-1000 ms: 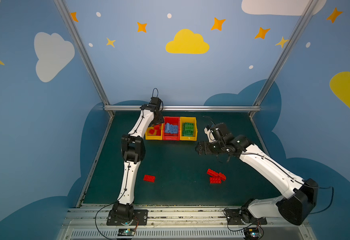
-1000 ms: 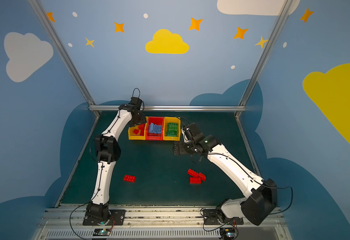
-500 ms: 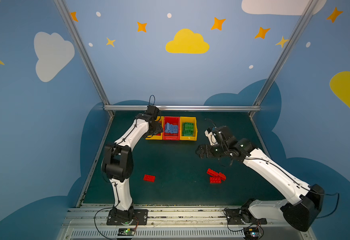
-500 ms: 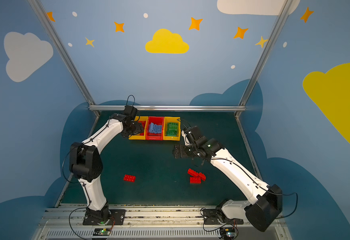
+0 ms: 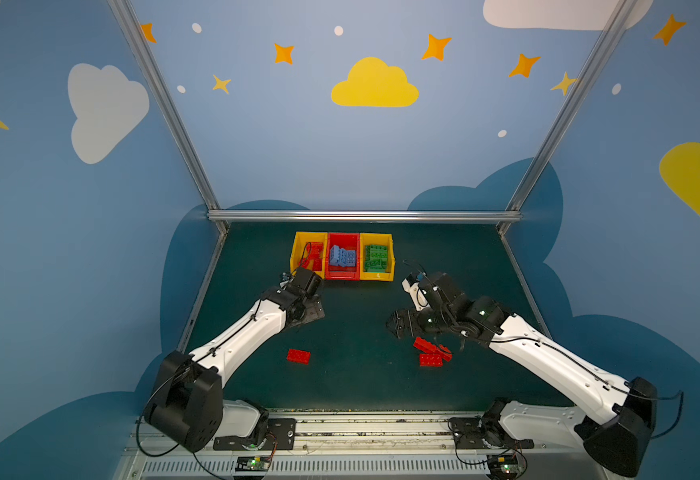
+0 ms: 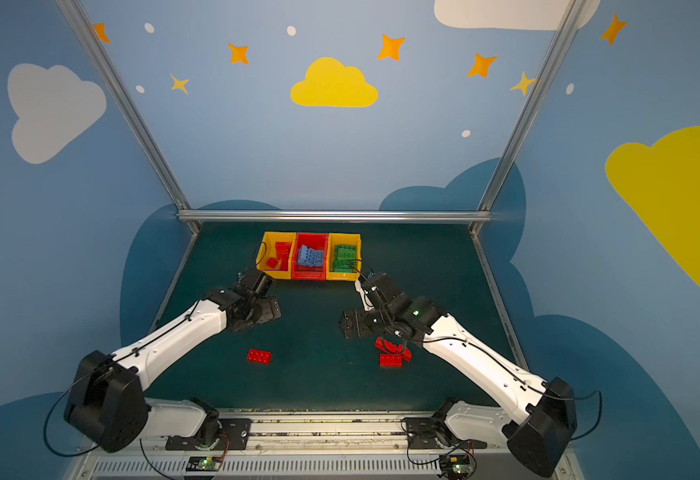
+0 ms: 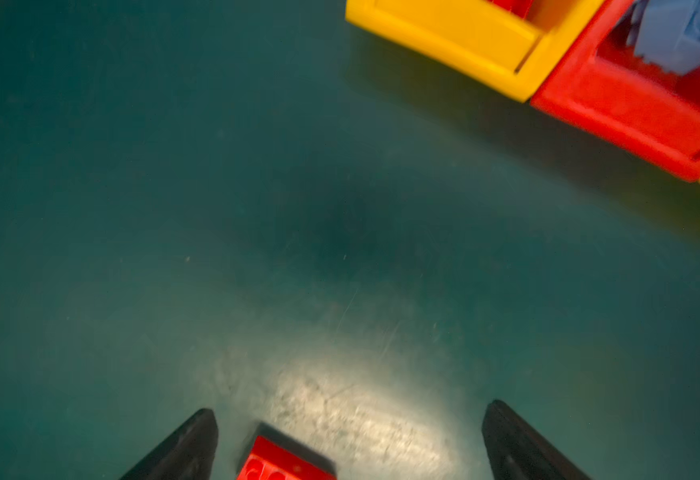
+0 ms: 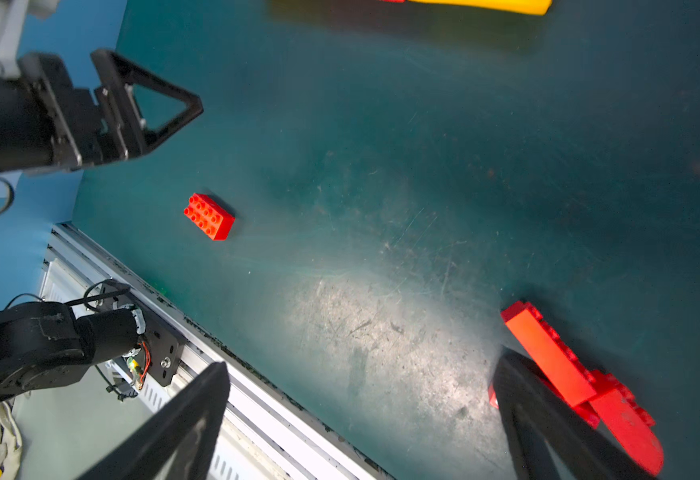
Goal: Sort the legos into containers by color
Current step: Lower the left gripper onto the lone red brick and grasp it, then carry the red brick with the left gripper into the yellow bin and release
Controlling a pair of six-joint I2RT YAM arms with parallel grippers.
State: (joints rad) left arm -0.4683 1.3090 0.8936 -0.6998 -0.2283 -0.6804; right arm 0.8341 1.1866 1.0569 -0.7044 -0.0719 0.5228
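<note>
Most of the legos are in the bins: red legos (image 5: 315, 254) in the left yellow bin (image 5: 295, 249), light blue legos (image 5: 342, 255) in the red bin (image 5: 342, 274) in the middle, and green legos (image 5: 376, 257) in the right yellow bin (image 5: 375, 275). The three bins are joined in a row at the back of the dark green bench (image 5: 361, 386).

Not everything is in, though. A lone red brick (image 5: 298, 356) lies flat, studs up, toward the front left and well apart from the bins. A small pile of red bricks (image 5: 430, 354) sits front right.

The left tool (image 5: 311, 311) hangs over the bench between the left yellow bin and the lone red brick. Its wrist view is blurry, but the fingers (image 7: 198, 440) are clearly spread wide with nothing clamped.

The right tool (image 5: 396, 326) is just beside the pile of red bricks, jaws also spread wide and empty. In the right wrist view one finger (image 8: 539, 419) overlaps the pile, and you can't tell if it's touching.
</note>
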